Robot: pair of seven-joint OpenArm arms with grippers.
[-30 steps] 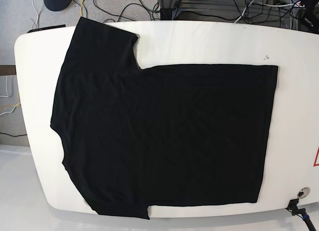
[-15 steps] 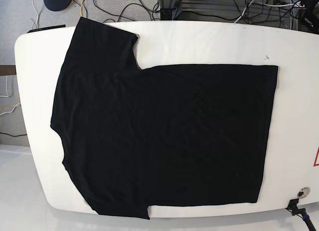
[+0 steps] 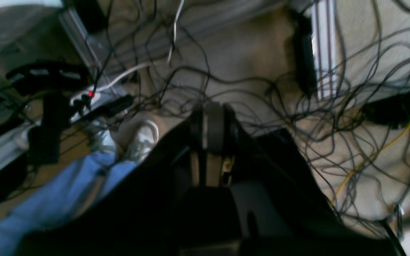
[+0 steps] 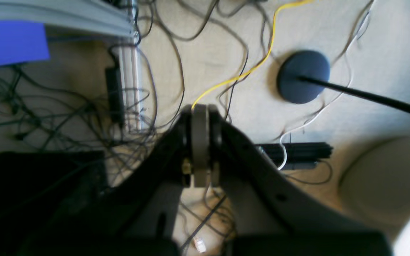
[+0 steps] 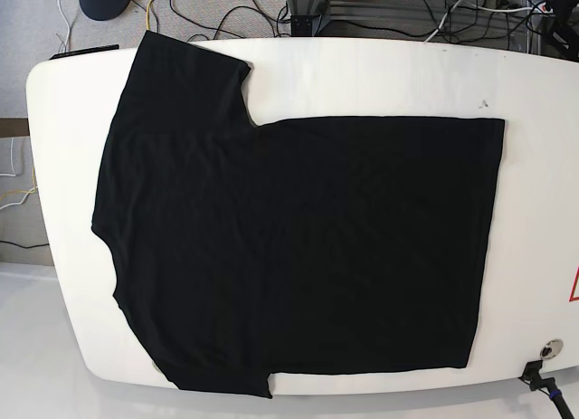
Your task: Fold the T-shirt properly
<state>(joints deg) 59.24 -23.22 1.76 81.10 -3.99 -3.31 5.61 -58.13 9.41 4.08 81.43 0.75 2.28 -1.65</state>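
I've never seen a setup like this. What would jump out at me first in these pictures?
A big black T-shirt lies spread flat over most of a white table, sleeves toward the base view's left, hem toward its right. Neither arm is over it: both wrist cameras look down at a floor thick with tangled cables. The left gripper and the right gripper each show shut, holding nothing.

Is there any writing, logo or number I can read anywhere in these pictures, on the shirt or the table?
None can be read.
T-shirt: plain black, no print or label showing.
Table: a red triangle sign at its right edge is cut off by the frame; nothing on it is legible.
Wrist views: blurred floor and cables, no text.
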